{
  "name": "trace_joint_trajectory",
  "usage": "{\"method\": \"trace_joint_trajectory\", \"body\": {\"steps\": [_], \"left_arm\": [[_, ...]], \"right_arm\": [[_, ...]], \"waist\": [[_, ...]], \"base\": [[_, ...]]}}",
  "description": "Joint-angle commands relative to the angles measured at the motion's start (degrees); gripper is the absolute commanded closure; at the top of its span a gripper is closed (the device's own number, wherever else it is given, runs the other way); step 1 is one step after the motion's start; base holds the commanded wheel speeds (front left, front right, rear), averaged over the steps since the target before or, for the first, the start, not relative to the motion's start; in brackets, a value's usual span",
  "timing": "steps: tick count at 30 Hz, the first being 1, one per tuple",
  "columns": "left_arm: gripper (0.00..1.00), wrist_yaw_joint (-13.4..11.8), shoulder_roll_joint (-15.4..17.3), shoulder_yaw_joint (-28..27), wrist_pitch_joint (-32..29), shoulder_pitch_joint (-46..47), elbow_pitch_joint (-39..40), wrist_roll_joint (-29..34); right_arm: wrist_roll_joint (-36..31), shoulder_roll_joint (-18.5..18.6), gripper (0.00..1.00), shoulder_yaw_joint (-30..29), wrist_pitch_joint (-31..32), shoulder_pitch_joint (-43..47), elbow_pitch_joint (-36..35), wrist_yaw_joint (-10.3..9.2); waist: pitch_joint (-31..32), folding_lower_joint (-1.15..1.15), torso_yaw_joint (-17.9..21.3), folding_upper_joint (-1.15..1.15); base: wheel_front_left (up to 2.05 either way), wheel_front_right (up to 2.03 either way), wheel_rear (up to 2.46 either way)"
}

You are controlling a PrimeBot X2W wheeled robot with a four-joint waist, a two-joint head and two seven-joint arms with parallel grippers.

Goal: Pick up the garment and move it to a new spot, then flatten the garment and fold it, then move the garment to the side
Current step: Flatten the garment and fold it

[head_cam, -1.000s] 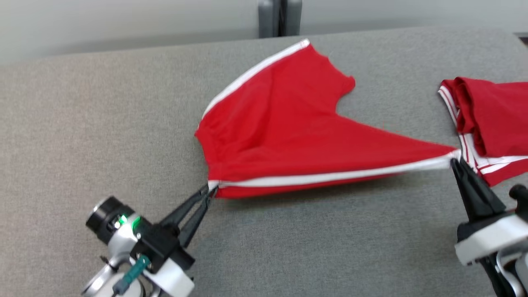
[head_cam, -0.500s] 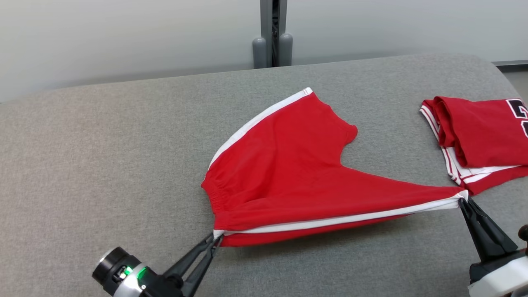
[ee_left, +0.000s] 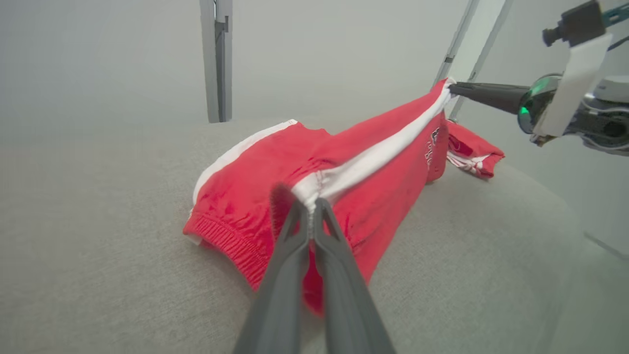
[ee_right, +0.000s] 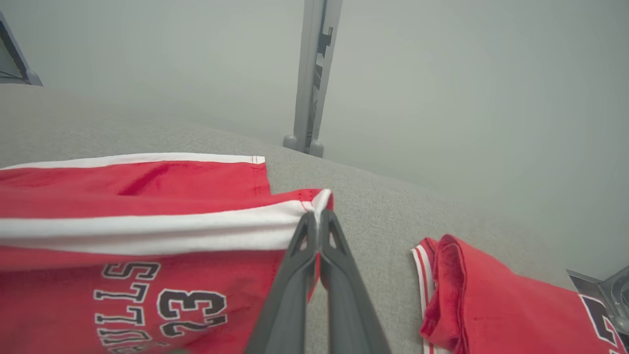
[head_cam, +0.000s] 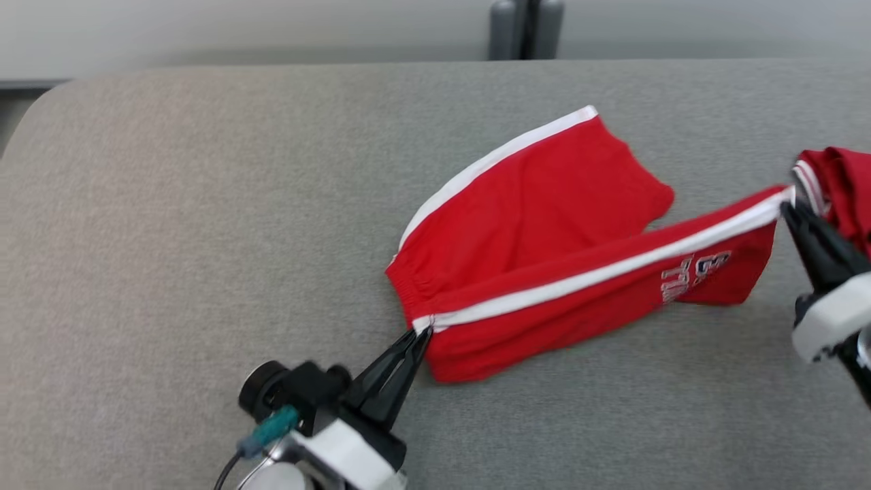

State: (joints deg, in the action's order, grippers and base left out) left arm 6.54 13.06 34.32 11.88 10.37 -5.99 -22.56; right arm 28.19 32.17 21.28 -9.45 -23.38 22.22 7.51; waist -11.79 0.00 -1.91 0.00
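Left hand (head_cam: 424, 333) pinching the red shorts (head_cam: 544, 224) at the waistband end of the white stripe. Right hand (head_cam: 787, 207) pinching the hem end, stripe taut between them; far leg flat on the desk (head_cam: 170, 238). Folded jersey (head_cam: 842, 178) just beyond the right hand.

Number "23" on the red shorts (ee_right: 147, 194)

The folded red jersey (head_cam: 842, 184) is cut by the head view's right edge, and lettering on the shorts (head_cam: 544, 204) is blurred.
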Motion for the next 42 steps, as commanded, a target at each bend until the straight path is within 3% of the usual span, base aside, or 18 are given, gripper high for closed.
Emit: {"method": "trace_joint_trajectory", "body": {"steps": [1, 2, 5, 12, 19, 28, 39, 40, 41, 42], "left_arm": [[1.0, 0.4, -0.8, -0.2, -0.7, 1.5, -0.6, -2.0], [1.0, 0.4, -2.9, -1.0, -2.0, 3.2, -1.9, -6.3], [1.0, 0.7, -5.0, -1.7, -3.9, 5.3, -3.6, -11.1], [1.0, 0.9, -7.3, -1.5, -4.8, 10.0, -5.3, -16.5], [1.0, 1.0, -7.9, -0.2, -4.2, 14.5, -7.6, -17.0], [1.0, -1.7, -8.7, -0.4, -3.1, 19.0, -11.1, -15.4], [1.0, -3.5, -9.5, 1.6, -1.8, 21.4, -15.1, -15.2], [1.0, -3.6, -9.5, 1.7, -1.6, 21.7, -15.4, -15.2], [1.0, -3.8, -9.6, 2.0, -1.3, 22.0, -15.7, -14.9], [0.91, -4.1, -9.6, 2.0, -1.1, 22.0, -15.9, -14.9]], "right_arm": [[0.4, 0.9, 1.0, 0.6, 0.5, -2.3, 1.0, -0.01], [0.8, 1.3, 1.0, 2.3, 1.2, -6.5, 3.7, -0.01], [1.2, 1.4, 1.0, 4.9, 1.8, -12.4, 7.9, -0.02], [2.3, 0.6, 1.0, 10.7, 0.4, -23.3, 17.6, -0.02], [2.7, -1.3, 1.0, 15.8, -1.7, -31.9, 25.9, -0.02], [1.8, -3.0, 1.0, 20.6, -4.3, -41.2, 34.3, -0.02], [2.8, -5.1, 1.0, 25.2, -5.4, -44.5, 41.3, -0.02], [2.9, -5.1, 0.79, 25.2, -5.5, -44.6, 41.7, -0.02], [3.0, -5.2, 0.65, 25.2, -5.6, -44.6, 42.1, -0.02], [3.1, -5.4, 0.48, 25.4, -5.7, -44.4, 42.4, -0.02]], "waist": [[-2.4, 0.0, -2.7, 0.0], [-3.5, 0.0, -4.3, 0.0], [-4.9, 0.0, -6.2, 0.0], [-8.1, 0.0, -9.9, 0.0], [-11.4, 0.0, -11.6, 0.0], [-15.6, 0.0, -12.4, 0.0], [-17.1, 0.0, -13.4, 0.0], [-17.0, 0.0, -13.4, 0.0], [-16.8, 0.0, -13.5, 0.0], [-16.5, 0.0, -13.4, 0.0]], "base": [[0.0, 0.0, 0.0], [0.0, 0.0, 0.0], [0.0, 0.0, 0.0], [0.0, 0.0, 0.0], [0.0, 0.0, 0.0], [0.0, 0.0, 0.0], [0.0, 0.0, 0.0], [0.0, 0.0, 0.0], [0.0, 0.0, 0.0], [0.0, 0.0, 0.0]]}}
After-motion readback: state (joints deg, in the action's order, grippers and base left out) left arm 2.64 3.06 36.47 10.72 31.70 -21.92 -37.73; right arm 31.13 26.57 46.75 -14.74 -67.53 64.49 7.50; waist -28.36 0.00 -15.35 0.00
